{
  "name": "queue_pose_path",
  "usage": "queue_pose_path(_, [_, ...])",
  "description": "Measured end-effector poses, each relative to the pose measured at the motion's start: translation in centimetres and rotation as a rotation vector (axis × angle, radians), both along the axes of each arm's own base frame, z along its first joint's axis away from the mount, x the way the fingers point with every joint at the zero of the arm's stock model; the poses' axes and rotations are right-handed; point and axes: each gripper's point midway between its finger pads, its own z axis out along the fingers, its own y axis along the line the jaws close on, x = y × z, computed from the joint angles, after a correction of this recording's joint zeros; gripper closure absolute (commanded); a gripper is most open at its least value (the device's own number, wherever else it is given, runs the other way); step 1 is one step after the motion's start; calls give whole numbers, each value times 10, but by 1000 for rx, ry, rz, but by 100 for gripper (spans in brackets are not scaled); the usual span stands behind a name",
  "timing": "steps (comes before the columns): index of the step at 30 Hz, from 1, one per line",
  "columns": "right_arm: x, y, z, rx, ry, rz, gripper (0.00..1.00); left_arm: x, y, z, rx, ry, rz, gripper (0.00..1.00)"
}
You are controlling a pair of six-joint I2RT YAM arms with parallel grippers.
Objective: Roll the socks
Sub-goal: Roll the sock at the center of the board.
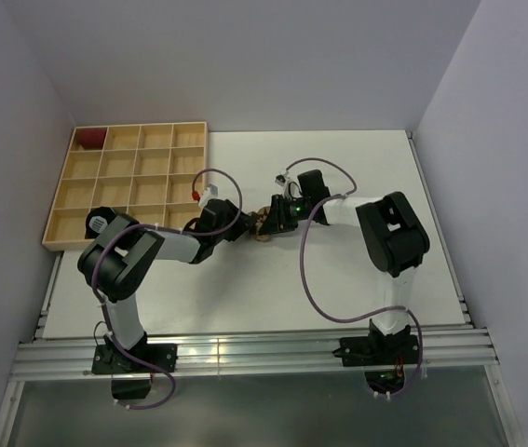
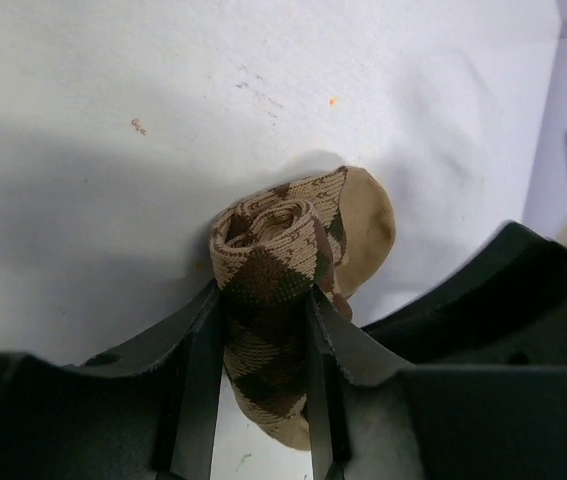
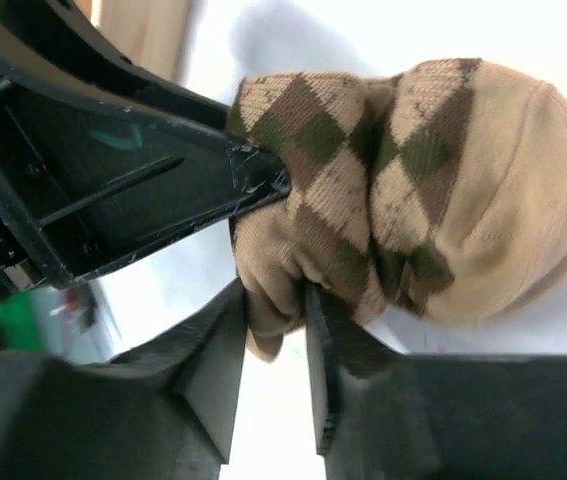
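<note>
A tan and brown argyle sock bundle (image 1: 265, 222) sits mid-table between my two grippers. In the left wrist view the sock roll (image 2: 273, 262) stands between my left fingers, and my left gripper (image 2: 260, 330) is shut on it. In the right wrist view the same bundle (image 3: 403, 190) fills the middle. My right gripper (image 3: 275, 310) is opening around a tan fold at its lower edge. The left gripper's black finger (image 3: 163, 190) presses the bundle from the left there. In the top view the left gripper (image 1: 243, 223) and right gripper (image 1: 278, 217) meet at the bundle.
A wooden compartment tray (image 1: 124, 186) stands at the back left, with a red item (image 1: 89, 138) in its far left corner cell. Grey walls close in the white table (image 1: 357, 186) on three sides. A metal rail (image 1: 245, 354) runs along the near edge.
</note>
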Motion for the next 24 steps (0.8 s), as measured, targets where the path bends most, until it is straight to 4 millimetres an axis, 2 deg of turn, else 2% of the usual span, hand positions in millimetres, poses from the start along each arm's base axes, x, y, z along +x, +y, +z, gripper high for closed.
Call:
queue_pose_path(6, [-16, -16, 5, -194, -205, -108, 43, 3, -3, 1, 96, 40, -42, 86])
queue_pose_path(11, [-25, -24, 17, -352, -469, -173, 29, 7, -7, 1, 171, 84, -82, 86])
queue_pose_path(17, [-36, -6, 29, -468, -760, -156, 23, 4, -8, 1, 240, 129, -136, 85])
queue_pose_path(20, [-31, -1, 34, -515, -853, -157, 22, 1, -8, 1, 274, 154, -170, 85])
queue_pose_path(24, [-25, 9, 29, -593, -936, -134, 22, -1, -9, 2, 297, 175, -204, 85])
